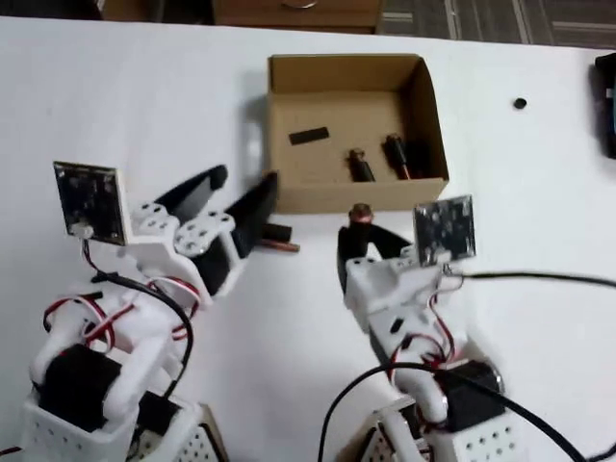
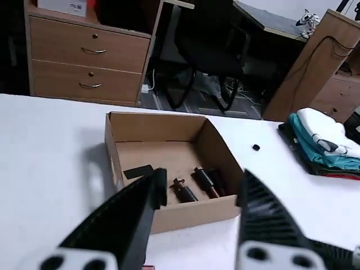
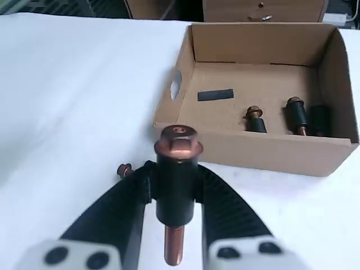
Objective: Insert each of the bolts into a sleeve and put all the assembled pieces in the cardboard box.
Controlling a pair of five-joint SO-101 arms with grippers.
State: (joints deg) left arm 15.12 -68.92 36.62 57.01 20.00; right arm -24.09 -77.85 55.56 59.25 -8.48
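1. Right wrist view: the right gripper [image 3: 174, 174] clamps an upright sleeved bolt [image 3: 175, 194] just before the cardboard box [image 3: 253, 149].
2. Left gripper [image 1: 243, 180] gapes open beside a loose bolt [image 1: 284, 246].
3. Two assembled pieces [image 1: 362, 166] lie inside the box.

White table [image 1: 125, 96]: cardboard box [image 1: 356, 192], loose bolt [image 1: 287, 246].

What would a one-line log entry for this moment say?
left gripper open beside cardboard box | right gripper shut on sleeved bolt near box | box holds two assembled pieces | one bolt on table
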